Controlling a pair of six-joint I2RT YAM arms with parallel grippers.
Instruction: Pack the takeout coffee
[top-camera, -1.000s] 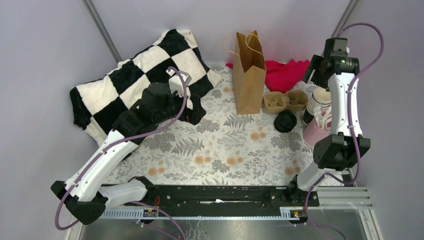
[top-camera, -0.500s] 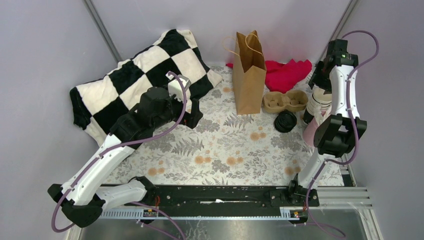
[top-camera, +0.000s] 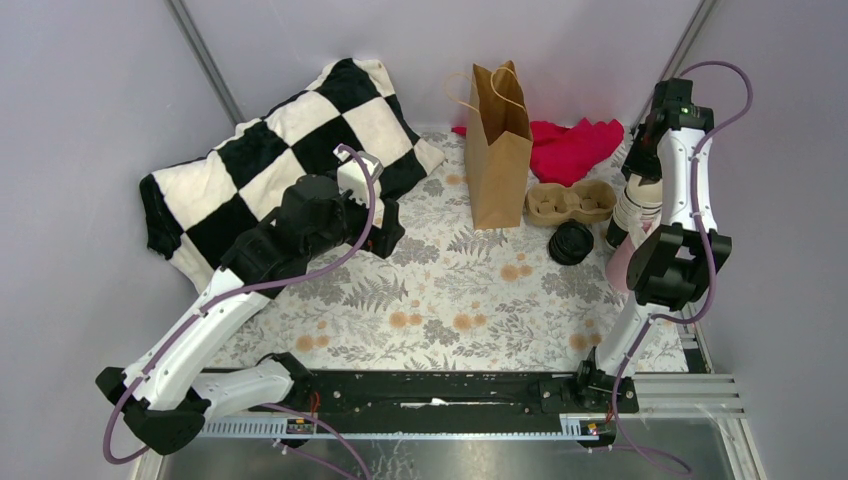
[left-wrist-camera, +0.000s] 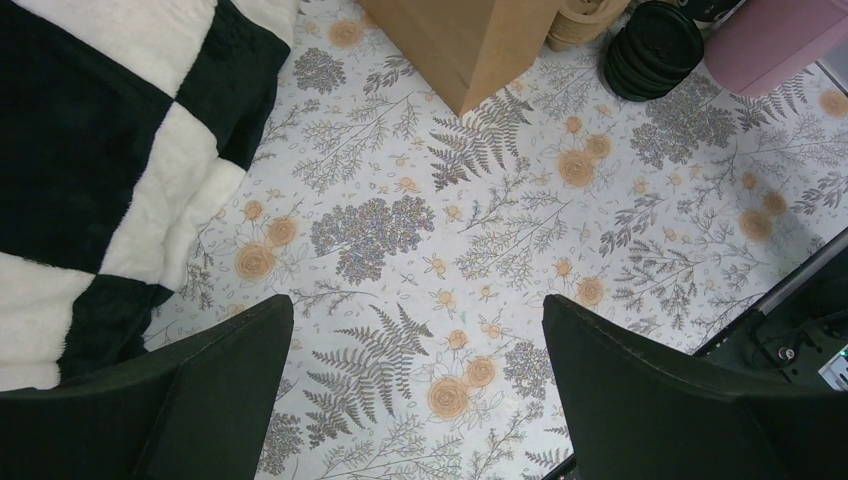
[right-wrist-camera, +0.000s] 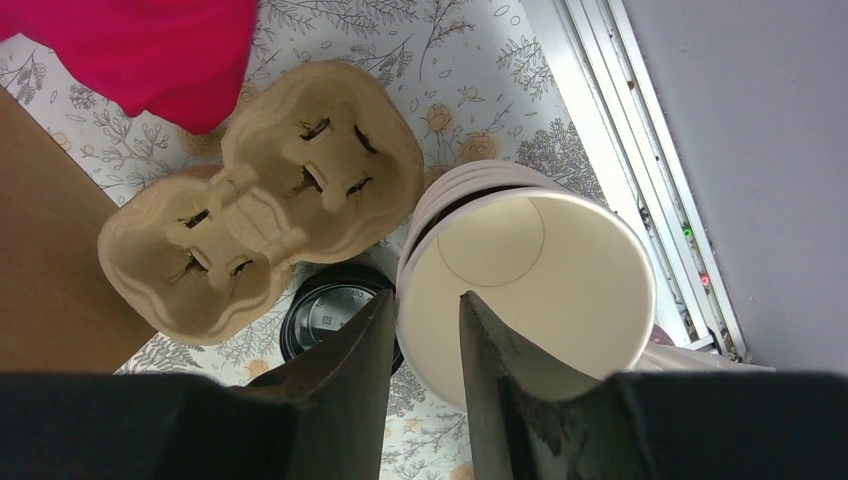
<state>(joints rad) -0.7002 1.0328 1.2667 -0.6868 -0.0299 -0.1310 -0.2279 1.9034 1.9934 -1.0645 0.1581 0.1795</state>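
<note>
The table (top-camera: 450, 300) is covered by a pale cloth printed with grey ferns and orange flowers. A rumpled black-and-white checked blanket (top-camera: 290, 140) fills its far left corner. Near the far middle, 1 brown paper bag (top-camera: 498, 150) stands upright (handles up), and a red cloth (top-camera: 570, 145) lies bunched behind it to the right. Just right of the bag's foot sits a cardboard carrier (top-camera: 570, 202) with 2 wells. A stack of black lids (top-camera: 571, 243) lies just in front of it. A stack of white paper cups (right-wrist-camera: 540, 280) stands by the right edge, with 1 pink cup (left-wrist-camera: 775, 35) nearer.
</note>
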